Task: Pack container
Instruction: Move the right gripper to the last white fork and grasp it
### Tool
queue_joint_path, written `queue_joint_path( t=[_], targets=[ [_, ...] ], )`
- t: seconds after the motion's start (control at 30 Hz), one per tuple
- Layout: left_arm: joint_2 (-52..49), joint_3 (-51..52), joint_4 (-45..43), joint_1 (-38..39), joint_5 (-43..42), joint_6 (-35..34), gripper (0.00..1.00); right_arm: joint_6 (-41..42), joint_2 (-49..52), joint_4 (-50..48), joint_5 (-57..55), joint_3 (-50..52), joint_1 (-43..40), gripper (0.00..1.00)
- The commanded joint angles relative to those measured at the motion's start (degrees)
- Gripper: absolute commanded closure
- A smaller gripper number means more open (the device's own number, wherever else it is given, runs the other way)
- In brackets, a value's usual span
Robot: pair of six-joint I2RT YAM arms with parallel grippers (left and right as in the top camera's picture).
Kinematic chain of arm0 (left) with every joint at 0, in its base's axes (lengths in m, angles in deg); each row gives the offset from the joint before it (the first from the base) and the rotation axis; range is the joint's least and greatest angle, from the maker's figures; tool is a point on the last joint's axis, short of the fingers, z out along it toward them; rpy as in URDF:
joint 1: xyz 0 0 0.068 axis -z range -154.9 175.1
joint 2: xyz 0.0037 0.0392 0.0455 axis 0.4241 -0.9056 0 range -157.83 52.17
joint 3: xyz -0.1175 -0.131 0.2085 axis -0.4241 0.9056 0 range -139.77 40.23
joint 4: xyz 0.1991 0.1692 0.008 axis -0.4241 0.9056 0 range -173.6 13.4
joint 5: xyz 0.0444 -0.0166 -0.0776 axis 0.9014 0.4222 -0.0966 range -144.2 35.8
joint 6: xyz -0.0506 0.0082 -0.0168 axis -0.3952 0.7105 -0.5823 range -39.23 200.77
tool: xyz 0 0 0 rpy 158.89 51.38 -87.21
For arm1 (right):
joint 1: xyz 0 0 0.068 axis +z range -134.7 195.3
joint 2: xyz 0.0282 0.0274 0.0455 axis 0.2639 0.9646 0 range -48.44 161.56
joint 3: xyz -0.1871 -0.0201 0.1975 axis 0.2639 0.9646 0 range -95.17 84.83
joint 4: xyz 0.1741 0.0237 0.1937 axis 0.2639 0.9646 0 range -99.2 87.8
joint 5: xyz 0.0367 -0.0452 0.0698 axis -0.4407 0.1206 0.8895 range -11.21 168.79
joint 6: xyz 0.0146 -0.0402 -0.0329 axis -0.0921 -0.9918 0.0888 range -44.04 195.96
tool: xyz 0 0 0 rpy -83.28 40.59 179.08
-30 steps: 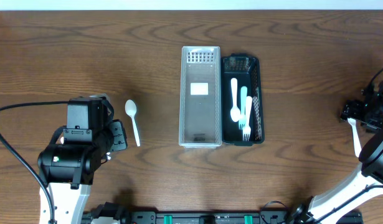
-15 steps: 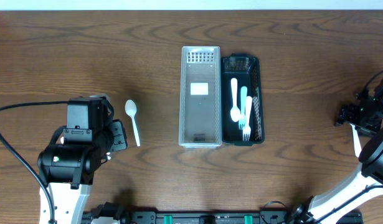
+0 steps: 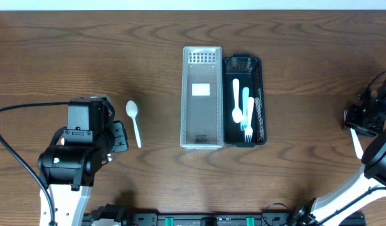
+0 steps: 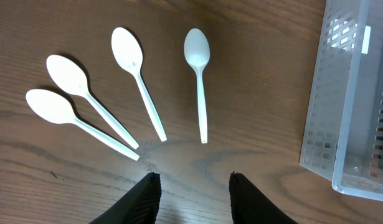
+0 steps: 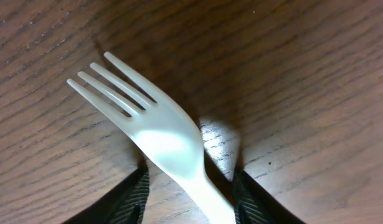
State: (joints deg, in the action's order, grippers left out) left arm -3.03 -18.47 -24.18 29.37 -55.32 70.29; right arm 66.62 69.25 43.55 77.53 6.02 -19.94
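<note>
The dark wood desk carries a long clear container showing a pale label. It lies off to the right of the left tool, with a black tray of white cutlery touching its far side. That tool is partly open, holding nothing, and four white spoons fan out just ahead of it. The right tool stands slightly parted astride a white fork, with gaps either side of the handle.
</note>
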Motion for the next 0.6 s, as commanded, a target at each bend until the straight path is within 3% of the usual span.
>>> queue_joint_path(
  t=[0.0, 0.23, 0.57],
  targets=[
    [-0.1, -0.9, 0.1, 0.0, 0.2, 0.3, 0.61, 0.1, 0.6, -0.2, 0.3, 1.4, -0.3, 0.60],
    [-0.1, -0.9, 0.1, 0.0, 0.2, 0.3, 0.61, 0.7, 0.6, -0.4, 0.3, 1.4, -0.3, 0.75],
    [-0.1, -0.9, 0.1, 0.0, 0.2, 0.3, 0.61, 1.4, 0.6, -0.8, 0.7, 1.3, 0.5, 0.83]
  ],
)
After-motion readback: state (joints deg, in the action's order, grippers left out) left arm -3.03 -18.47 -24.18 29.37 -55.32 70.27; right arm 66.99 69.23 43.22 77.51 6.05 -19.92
